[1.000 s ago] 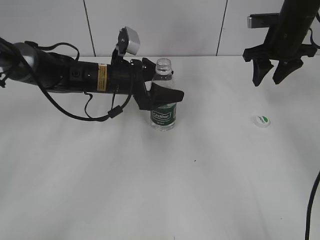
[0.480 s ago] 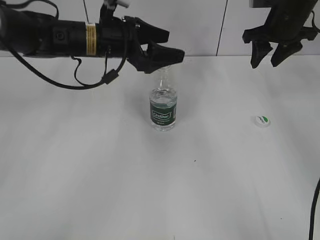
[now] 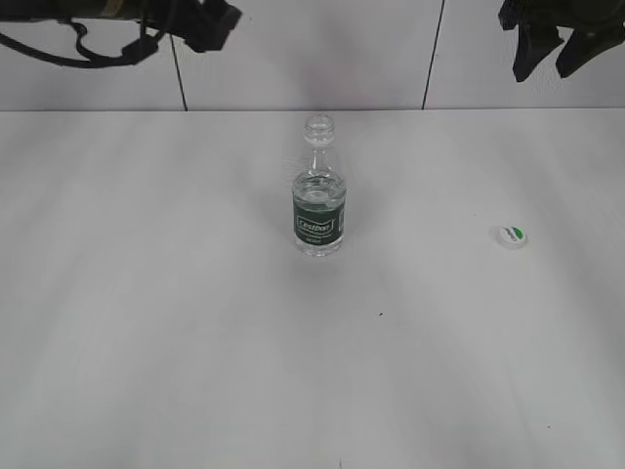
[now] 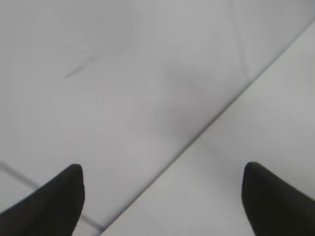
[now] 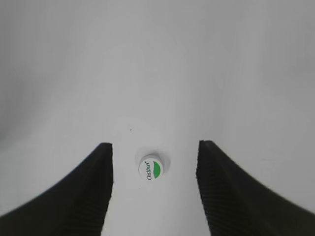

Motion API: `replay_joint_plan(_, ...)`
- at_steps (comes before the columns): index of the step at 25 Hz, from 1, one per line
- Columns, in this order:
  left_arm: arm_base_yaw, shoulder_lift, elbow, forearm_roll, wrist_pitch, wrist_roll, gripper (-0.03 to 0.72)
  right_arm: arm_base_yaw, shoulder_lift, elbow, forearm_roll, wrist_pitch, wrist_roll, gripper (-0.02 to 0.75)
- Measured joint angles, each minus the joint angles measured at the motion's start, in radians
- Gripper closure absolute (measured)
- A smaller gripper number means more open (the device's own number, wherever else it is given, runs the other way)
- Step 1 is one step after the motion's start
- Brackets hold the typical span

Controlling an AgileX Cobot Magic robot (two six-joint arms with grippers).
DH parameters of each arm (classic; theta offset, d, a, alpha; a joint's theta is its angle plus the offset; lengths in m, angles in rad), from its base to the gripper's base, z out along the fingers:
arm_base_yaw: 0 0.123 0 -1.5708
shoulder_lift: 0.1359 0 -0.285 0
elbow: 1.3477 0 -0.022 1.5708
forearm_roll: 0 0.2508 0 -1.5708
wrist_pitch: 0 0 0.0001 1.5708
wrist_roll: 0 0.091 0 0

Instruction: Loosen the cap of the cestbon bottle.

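The cestbon bottle (image 3: pixel 318 195) stands upright in the middle of the white table, its neck bare with no cap on it. The cap (image 3: pixel 509 235) lies flat on the table to the right, apart from the bottle; it also shows in the right wrist view (image 5: pixel 151 168), green mark up. My right gripper (image 5: pixel 153 162) is open and empty, high above the cap; its fingers show at the top right of the exterior view (image 3: pixel 552 54). My left gripper (image 4: pixel 160 179) is open and empty, raised at the top left, facing the wall and table edge.
A white tiled wall (image 3: pixel 312 49) with dark seams stands behind the table (image 3: pixel 312 371). The left arm's cable (image 3: pixel 88 44) hangs at the top left.
My left arm has let go of the bottle, risen and drawn back to the upper left, almost out of the exterior view. My right gripper has risen too. Bottle and cap have not moved.
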Motion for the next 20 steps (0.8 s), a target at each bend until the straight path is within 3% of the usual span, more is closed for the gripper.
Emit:
replay_joint_plan(6,0.001,-0.021,0.0,-0.003,0.306,0.055,0.101,0.0,-0.017,0.0,-0.003,0.0,0.001,0.318)
replay_joint_plan(9,0.001,-0.021,0.0,-0.132,0.473,0.23,0.101,0.0,-0.017,0.0,-0.003,0.0,0.001,0.318)
replay_joint_plan(12,0.005,-0.021,0.0,-0.35,0.623,0.438,0.101,0.0,-0.017,0.0,-0.003,0.0,0.0,0.318)
replay_joint_plan(16,0.027,-0.021,0.0,-0.789,0.748,0.744,0.101,0.0,-0.017,0.0,-0.003,0.0,0.007,0.318)
replay_joint_plan(20,0.053,-0.021,-0.02,-1.202,0.879,0.881,0.116,0.0,-0.017,0.0,-0.003,0.0,0.026,0.318)
